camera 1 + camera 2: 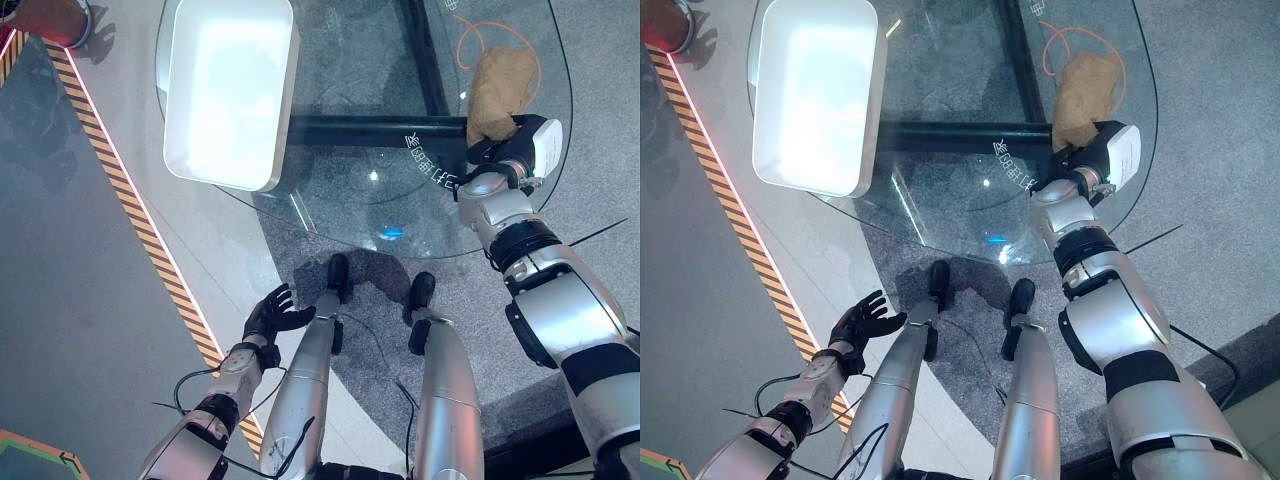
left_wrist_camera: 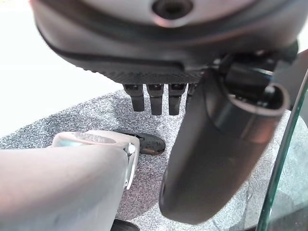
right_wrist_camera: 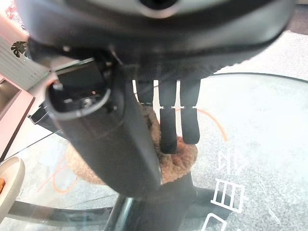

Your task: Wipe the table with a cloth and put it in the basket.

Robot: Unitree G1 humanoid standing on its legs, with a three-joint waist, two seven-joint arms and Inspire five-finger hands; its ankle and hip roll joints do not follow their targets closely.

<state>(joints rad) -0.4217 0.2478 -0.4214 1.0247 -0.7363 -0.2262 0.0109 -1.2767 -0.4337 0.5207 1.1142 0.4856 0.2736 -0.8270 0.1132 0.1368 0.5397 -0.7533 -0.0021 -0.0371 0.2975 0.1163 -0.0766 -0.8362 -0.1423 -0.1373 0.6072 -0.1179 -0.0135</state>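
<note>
The round glass table (image 1: 340, 190) takes up the middle of the scene, and on its left part sits the white basket (image 1: 228, 92), a shallow rectangular tub with nothing in it that can be made out. So the putting-away half of the job is plainly not done. Whether any wiping is done is hard to judge, since the glass shows no smear or wet trail either way; my read is that we are in the wiping part, or just at its start.

Over on the right part of the table lies the brown cloth (image 1: 500, 92), bunched into a lump, with a thin orange cord (image 1: 470, 40) looping on the surface around it. The basket is well apart from it, across the dark bar under the glass.

Now the right hand (image 1: 505, 145): it sits at the cloth's near edge, touching it. In the right wrist view the fingers (image 3: 169, 126) reach down fairly straight onto the fuzzy cloth, closed on it, the thumb alongside. That looks like a grip rather than a pressing contact.

The left hand (image 1: 275, 315) hangs low beside the table, off the glass, fingers spread and relaxed, holding nothing.

Left to do, as I judge it: sweep the cloth over the glass, then gather it and carry it across to the basket.
</note>
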